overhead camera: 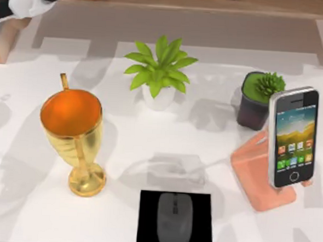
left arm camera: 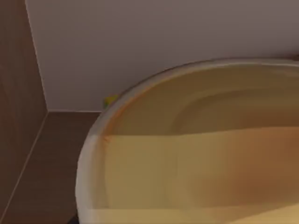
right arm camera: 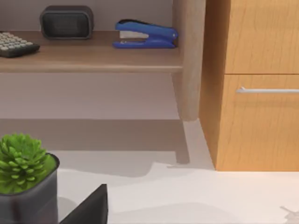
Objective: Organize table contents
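Scene: my left arm sits upper left of the top view, its wrist camera pressed against the orange paper cup (left arm camera: 196,149) over the shelf; hand state: cannot tell | smartphone (overhead camera: 293,137) propped upright on a pink stand (overhead camera: 259,176), right, long axis vertical, for viewing | mouse (overhead camera: 174,220) on black pad (overhead camera: 150,208), bottom centre of white worktop (overhead camera: 24,211), pointing up-frame.

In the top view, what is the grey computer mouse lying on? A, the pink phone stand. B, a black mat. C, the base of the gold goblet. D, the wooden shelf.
B: the grey computer mouse lies centred on a black mat at the near edge of the table, apart from the stand and the goblet.
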